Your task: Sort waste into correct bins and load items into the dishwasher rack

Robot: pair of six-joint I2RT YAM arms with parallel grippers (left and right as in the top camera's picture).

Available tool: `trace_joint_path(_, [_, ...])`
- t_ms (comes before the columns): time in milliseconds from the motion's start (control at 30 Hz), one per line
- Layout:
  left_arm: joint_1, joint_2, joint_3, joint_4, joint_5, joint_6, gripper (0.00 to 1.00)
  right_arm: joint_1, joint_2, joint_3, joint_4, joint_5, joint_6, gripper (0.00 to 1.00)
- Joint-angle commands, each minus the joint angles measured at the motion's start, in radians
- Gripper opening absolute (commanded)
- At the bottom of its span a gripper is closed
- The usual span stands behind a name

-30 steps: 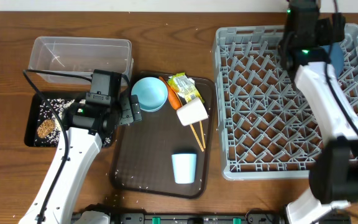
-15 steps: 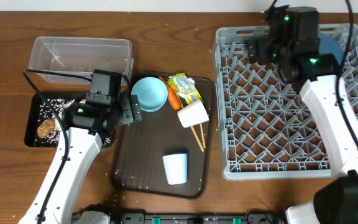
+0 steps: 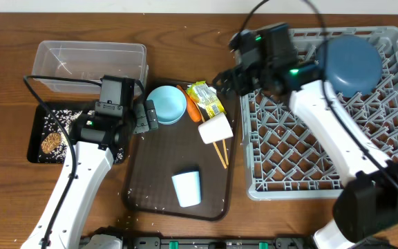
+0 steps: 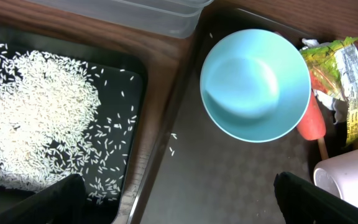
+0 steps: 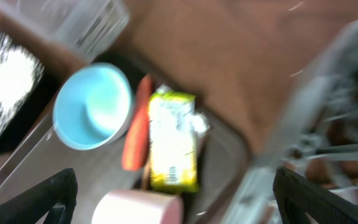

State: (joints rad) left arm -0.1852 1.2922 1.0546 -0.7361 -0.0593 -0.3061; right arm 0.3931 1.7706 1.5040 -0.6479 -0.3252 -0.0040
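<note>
The big blue plate-bowl [image 3: 353,64] rests in the far right of the grey dishwasher rack [image 3: 323,149]. My right gripper [image 3: 223,78] is open and empty above the green-yellow wrapper [image 3: 206,97] [image 5: 174,140], beside the carrot [image 3: 193,108] [image 5: 137,124]. The pink cup [image 3: 214,126] [image 5: 138,208] lies on its side over the chopsticks [image 3: 220,151]. My left gripper [image 3: 147,117] [image 4: 179,205] is open, just left of the small light-blue bowl [image 3: 166,104] [image 4: 255,85]. The light-blue cup [image 3: 186,188] lies on the tray's front.
The dark brown serving tray [image 3: 150,187] holds the bowl, cups and waste. The clear tub [image 3: 88,62] stands at the far left. The black tray [image 3: 34,135] in front of it holds rice [image 4: 36,118] and a brown lump [image 3: 50,142].
My right arm has swung left from the rack's far right corner to over the serving tray's back, uncovering the blue plate-bowl. The light-blue cup has shifted left. The left arm is still.
</note>
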Motion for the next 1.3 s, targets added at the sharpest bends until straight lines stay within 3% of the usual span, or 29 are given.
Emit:
trace_joint_path(0, [-0.002,-0.002,-0.002,0.002,-0.003,0.016,0.98,0.035,0.044,0.003,-0.033,-0.023,0.026,0.88])
trace_joint_path(100, [-0.003,-0.002,-0.002,0.023,0.089,0.072,0.98,0.024,0.046,0.003,-0.040,-0.023,0.026,0.84])
trace_joint_path(200, [-0.030,-0.002,-0.002,0.080,0.212,0.175,0.98,-0.023,0.013,0.015,-0.016,-0.024,0.056,0.86])
trace_joint_path(433, [-0.179,0.042,-0.002,0.229,0.216,0.222,0.98,-0.217,-0.076,0.043,-0.018,-0.024,0.095,0.91])
trace_joint_path(667, [-0.311,0.225,0.037,0.364,0.216,0.225,0.98,-0.361,-0.099,0.043,-0.101,-0.026,0.115,0.91])
trace_joint_path(1033, [-0.479,0.537,0.377,0.154,0.087,0.275,0.98,-0.375,-0.099,0.043,-0.138,-0.014,0.095,0.92])
trace_joint_path(1267, [-0.486,0.599,0.389,0.103,-0.034,0.133,0.98,-0.375,-0.099,0.042,-0.161,0.039,0.091,0.93])
